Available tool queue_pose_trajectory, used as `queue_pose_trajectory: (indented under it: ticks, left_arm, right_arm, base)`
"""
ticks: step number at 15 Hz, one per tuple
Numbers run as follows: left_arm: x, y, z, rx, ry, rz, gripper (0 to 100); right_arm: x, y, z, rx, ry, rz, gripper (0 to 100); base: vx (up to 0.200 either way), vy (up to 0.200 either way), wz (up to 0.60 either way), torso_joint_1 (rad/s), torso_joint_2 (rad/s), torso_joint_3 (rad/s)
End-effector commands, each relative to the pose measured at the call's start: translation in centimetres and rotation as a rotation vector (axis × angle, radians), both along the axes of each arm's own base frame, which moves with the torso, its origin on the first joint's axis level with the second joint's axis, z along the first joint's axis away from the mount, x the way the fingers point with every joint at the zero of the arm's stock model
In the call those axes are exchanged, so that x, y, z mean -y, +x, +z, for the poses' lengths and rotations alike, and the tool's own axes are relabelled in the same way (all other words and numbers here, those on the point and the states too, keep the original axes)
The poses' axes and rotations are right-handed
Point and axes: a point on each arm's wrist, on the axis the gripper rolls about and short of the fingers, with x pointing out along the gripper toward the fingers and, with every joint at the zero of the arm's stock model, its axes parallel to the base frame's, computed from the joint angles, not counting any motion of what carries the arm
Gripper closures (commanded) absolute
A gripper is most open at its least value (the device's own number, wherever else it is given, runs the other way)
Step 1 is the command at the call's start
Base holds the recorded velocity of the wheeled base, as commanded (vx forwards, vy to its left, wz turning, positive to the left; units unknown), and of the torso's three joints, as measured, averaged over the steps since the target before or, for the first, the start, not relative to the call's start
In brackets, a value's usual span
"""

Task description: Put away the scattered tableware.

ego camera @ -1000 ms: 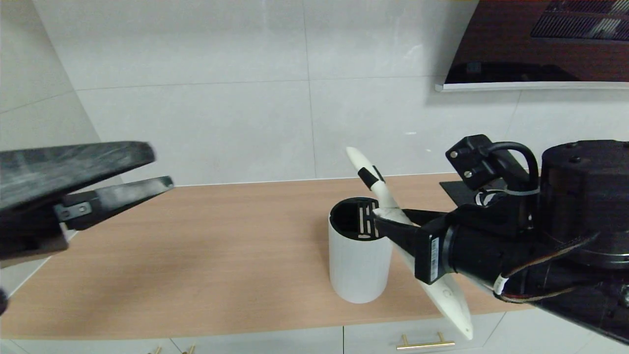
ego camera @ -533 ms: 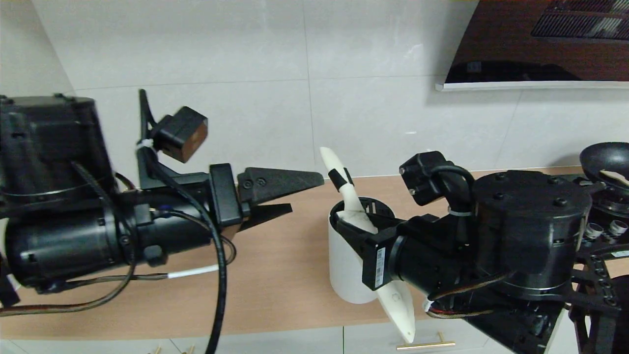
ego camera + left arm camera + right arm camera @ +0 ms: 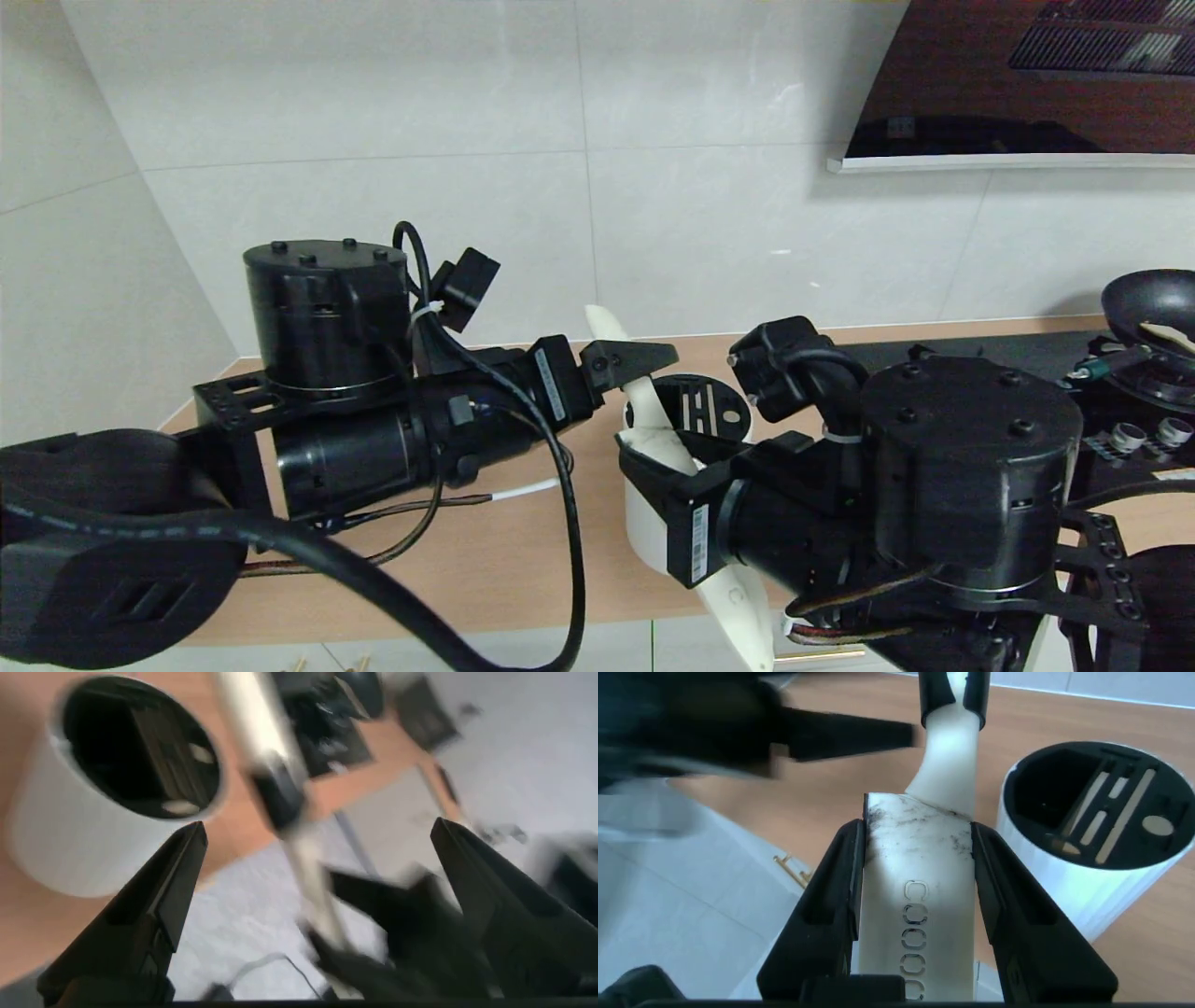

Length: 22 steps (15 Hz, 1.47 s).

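Right wrist view: right pincer [image 3: 918, 835] pinches flat white spatula [image 3: 948, 756] beside cylindrical holder [image 3: 1120, 882]; left pincer [image 3: 318, 831] spread.

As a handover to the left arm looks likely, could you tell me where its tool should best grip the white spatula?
Probably the slim handle of the white spatula, approached from the robot's left: the right tool is shut on its wide flat part, leaving the tilted handle free above.
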Motion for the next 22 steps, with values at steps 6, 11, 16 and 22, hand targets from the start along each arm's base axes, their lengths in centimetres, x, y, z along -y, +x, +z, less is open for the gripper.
queue_pose_trajectory:
  ticks: [6,11,16,22]
  left_arm:
    - [0.7,0.6,-0.8,-0.011,0.01,0.006,0]
    - [0.8,0.8,-0.6,-0.002,0.007,0.023,0]
    - [1.3,1.5,-1.7,-0.026,0.028,0.029,100]
    - [1.3,1.4,-1.5,-0.022,0.025,0.029,100]
  right_arm:
    - [-0.2,-0.3,-0.4,-0.007,-0.014,0.014,100]
    - [-0.1,-0.4,-0.6,-0.008,-0.02,0.013,100]
    - [-0.1,-0.4,-0.6,-0.007,-0.023,0.014,100]
    - [0.1,-0.3,-0.7,-0.009,-0.03,0.006,100]
  base:
    - [0.0,0.0,0.0,0.0,0.0,0.0]
    - [0.0,0.0,0.0,0.0,0.0,0.0]
    - [0.0,0.0,0.0,0.0,0.0,0.0]
    - [0.0,0.0,0.0,0.0,0.0,0.0]
